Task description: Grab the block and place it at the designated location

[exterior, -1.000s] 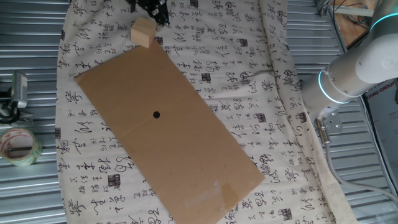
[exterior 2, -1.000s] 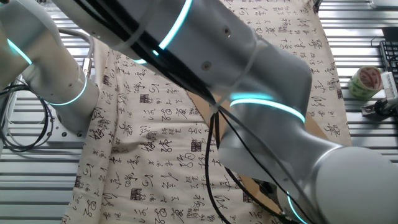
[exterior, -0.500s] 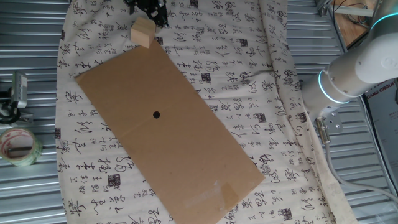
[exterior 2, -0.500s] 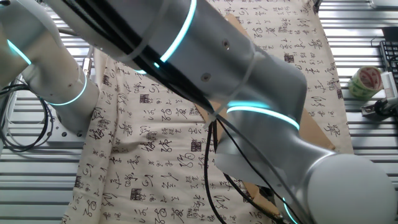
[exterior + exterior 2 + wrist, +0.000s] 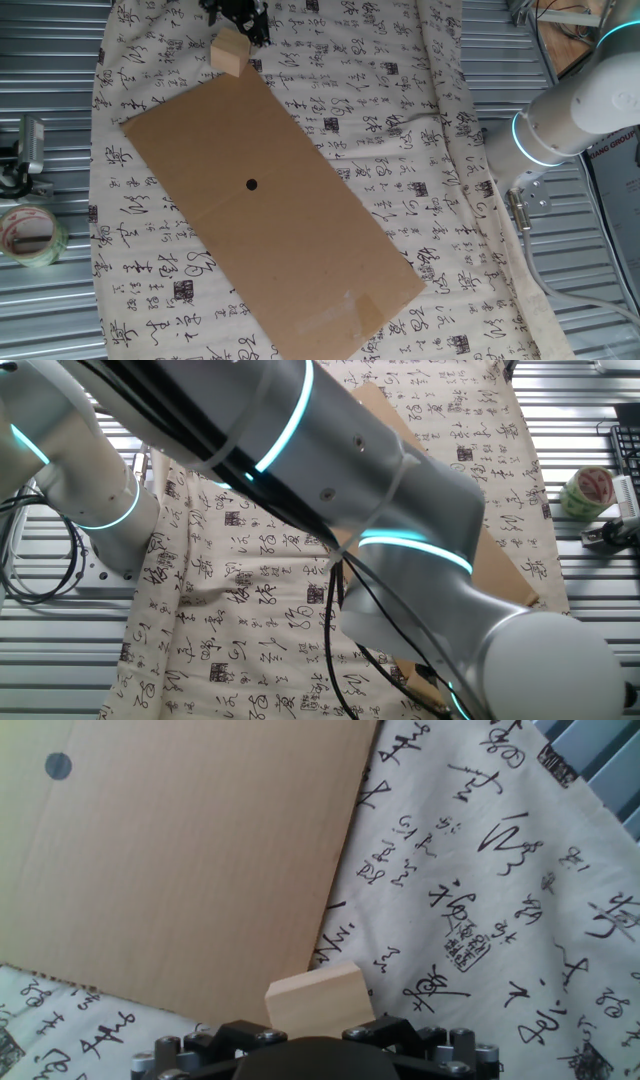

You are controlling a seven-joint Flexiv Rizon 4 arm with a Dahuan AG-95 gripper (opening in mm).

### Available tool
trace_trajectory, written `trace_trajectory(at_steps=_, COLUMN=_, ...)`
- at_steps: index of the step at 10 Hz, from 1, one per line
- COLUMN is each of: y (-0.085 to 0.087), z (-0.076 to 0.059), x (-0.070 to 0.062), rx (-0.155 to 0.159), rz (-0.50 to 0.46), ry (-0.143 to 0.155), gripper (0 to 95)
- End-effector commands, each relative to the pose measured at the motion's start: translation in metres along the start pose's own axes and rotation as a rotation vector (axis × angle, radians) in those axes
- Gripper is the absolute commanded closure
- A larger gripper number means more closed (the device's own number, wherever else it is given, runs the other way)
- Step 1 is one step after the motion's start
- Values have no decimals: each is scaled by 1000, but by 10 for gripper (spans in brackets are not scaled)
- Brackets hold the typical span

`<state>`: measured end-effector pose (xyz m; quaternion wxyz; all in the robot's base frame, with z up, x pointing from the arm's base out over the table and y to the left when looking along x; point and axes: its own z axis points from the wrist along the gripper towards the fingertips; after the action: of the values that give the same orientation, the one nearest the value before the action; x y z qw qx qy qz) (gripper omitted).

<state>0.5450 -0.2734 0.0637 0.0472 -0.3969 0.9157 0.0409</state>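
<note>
In the hand view the gripper [image 5: 318, 1055] shows only as its dark body along the bottom edge; the fingertips are out of sight, so how far the jaws stand apart cannot be told. The block [image 5: 318, 1001], a pale wooden cube, sits right against that dark body at the centre, lying on the white cloth [image 5: 480, 870] printed with black characters, just beside the corner of the cardboard sheet [image 5: 190, 860]. Whether the fingers actually touch the cube is unclear from here. Farther off, near the top left of that view, the black dot [image 5: 58, 765] marks the cardboard, well apart from the cube.

From one fixed view, the block [image 5: 229, 52] rests on the cloth [image 5: 400, 90] just off the sheet's [image 5: 300, 230] upper corner, with the black gripper [image 5: 240, 15] close above it at the frame's top edge. The dot [image 5: 251, 184] lies near the sheet's middle. A roll of tape [image 5: 28, 235] sits on the metal surface at left
</note>
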Motion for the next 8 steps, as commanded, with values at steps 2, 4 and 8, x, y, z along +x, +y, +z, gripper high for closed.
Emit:
trace_trajectory(at_steps=2, y=-1, z=5, x=0, rx=3, rz=0, ry=-7, gripper=0)
trace_trajectory(at_steps=4, y=-2, z=9, x=0, rx=8, rz=-3, ry=-11, gripper=0)
trace_trajectory(at_steps=8, y=-2, z=15, x=1, rx=13, rz=-5, ry=-24, gripper=0)
